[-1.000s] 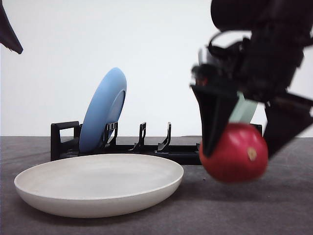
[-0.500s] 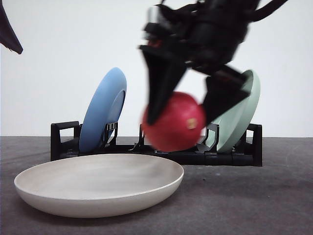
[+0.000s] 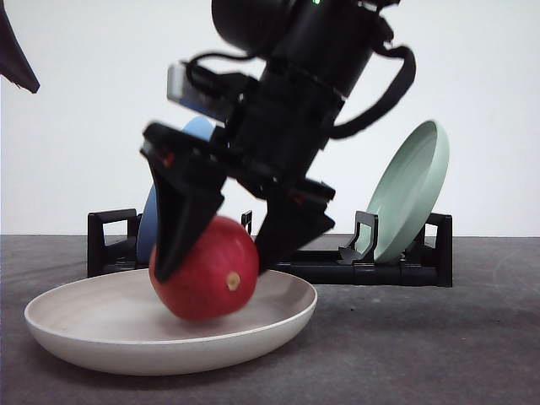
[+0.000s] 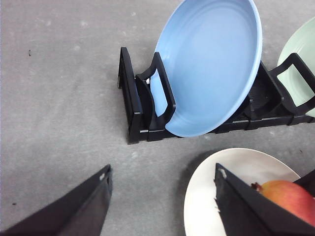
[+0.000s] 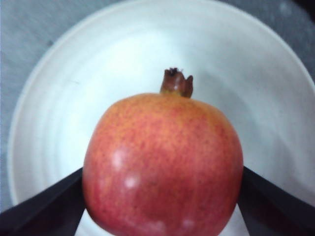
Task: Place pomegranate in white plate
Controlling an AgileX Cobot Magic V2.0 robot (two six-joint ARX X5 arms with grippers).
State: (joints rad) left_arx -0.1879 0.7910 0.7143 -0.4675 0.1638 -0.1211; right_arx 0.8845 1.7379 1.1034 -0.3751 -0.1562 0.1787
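The deep red pomegranate [image 3: 205, 270] is held low inside the white plate [image 3: 84, 337], and its underside shows above the near rim. My right gripper [image 3: 211, 268] is shut on it, one black finger on each side. In the right wrist view the pomegranate [image 5: 162, 162] sits between the fingers [image 5: 44, 209] with its brown crown pointing away, over the white plate [image 5: 59, 98]. My left gripper [image 4: 162, 171] hangs open and holds nothing, above the table beside the plate [image 4: 216, 182], with the pomegranate [image 4: 290, 196] just past one finger.
A black dish rack [image 3: 110, 240] stands behind the plate. It holds a blue plate [image 4: 211, 64] on edge at its left end and a pale green plate [image 3: 409, 194] at its right end. The grey table [image 3: 439, 354] is bare to the right of the white plate.
My right gripper carried the pomegranate from low on the right, up and leftward in front of the rack, then down into the white plate. The left arm has not moved.
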